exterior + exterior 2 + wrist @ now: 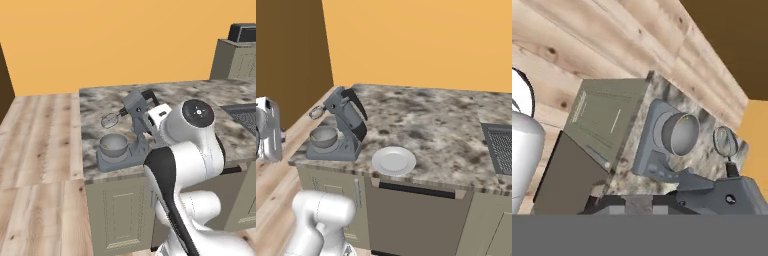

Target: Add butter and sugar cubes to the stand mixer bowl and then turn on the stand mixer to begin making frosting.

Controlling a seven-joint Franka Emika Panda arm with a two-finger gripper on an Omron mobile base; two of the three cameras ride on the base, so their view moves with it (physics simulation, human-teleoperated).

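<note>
Gripper [629, 202]: at the bottom edge of the hand view, dark fingertips standing apart, jaws open, nothing held between them.

Stand mixer [712, 192]: directly ahead of the fingertips, close, grey head tilted up. Long axis from column to wire whisk [725, 141], running away from the hand toward the counter's end.

Stand mixer bowl [679, 134]: beyond the mixer body on the flat base, open mouth facing the hand camera, whisk raised clear of the rim. In the left base view, bowl [113, 145] on the near left corner of the counter [200, 95].

Plate [394, 160]: white, just right of the mixer base, near the front edge. Seemingly bare.

Butter, sugar cubes: not made out anywhere on the counter; inside of bowl too small to judge.
</note>
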